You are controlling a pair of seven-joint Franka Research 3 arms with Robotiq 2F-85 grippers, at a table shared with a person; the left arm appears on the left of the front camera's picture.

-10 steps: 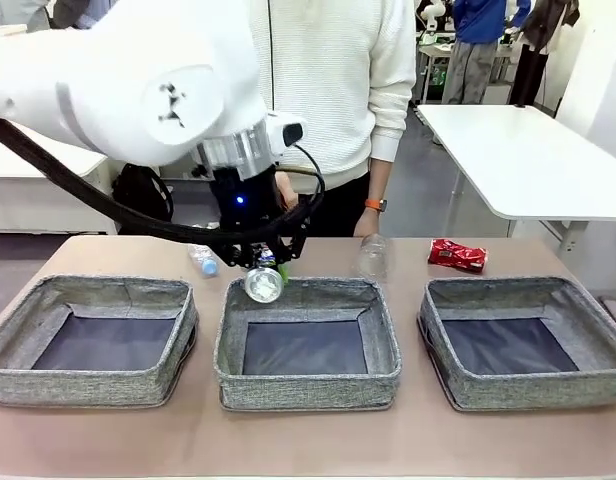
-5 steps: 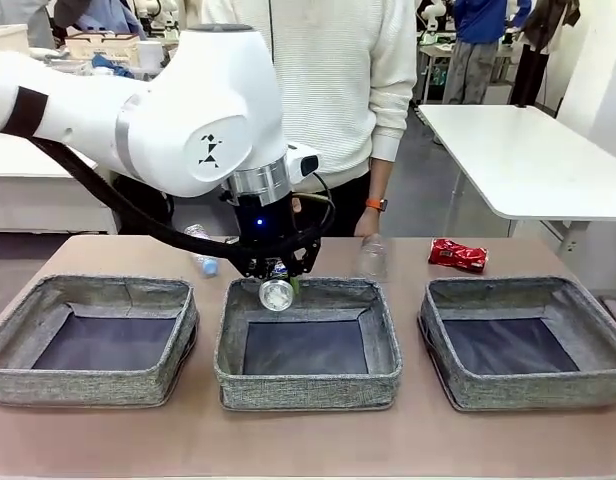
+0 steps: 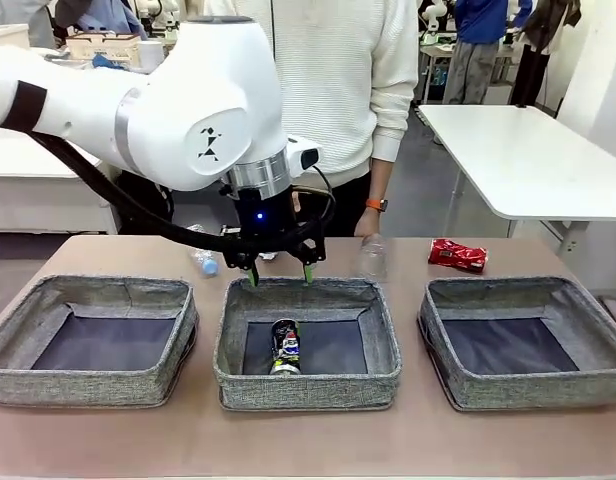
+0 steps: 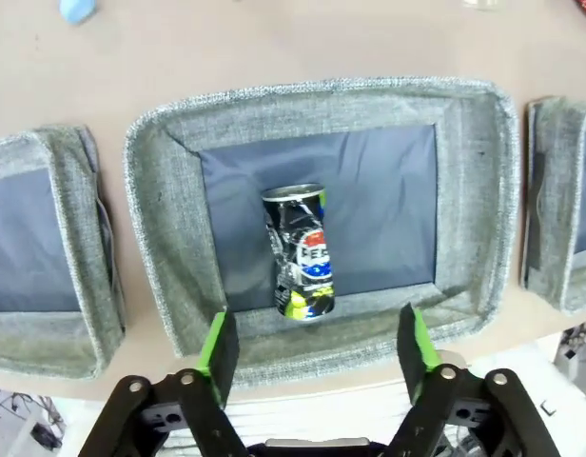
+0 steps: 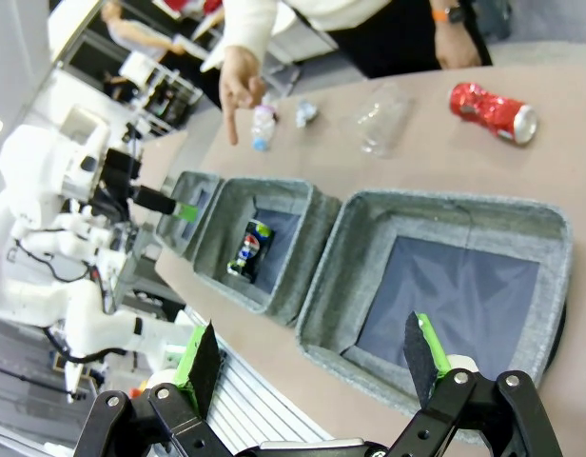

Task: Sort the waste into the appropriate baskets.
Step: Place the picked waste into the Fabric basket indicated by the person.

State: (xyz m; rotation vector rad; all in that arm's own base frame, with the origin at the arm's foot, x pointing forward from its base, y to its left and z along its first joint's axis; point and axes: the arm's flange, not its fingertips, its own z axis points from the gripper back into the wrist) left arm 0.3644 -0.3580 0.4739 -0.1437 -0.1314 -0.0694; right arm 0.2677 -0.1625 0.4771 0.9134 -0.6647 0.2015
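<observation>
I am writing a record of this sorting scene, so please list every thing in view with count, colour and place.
baskets: three, grey with dark floors, in a row: left basket, middle basket, right basket.
dark can: one, dark with coloured print, lying in the middle basket.
red can: one, red, on the table behind the right basket.
cup: one, clear, behind the middle basket.
bottle: one, clear with blue cap, behind the left and middle baskets.
crumpled scrap: one, pale, between bottle and cup.
person's hand: one, pointing down near the bottle.
left gripper: one, black with green pads, open above the middle basket.
right gripper: one, same colours, open near the right basket.
</observation>
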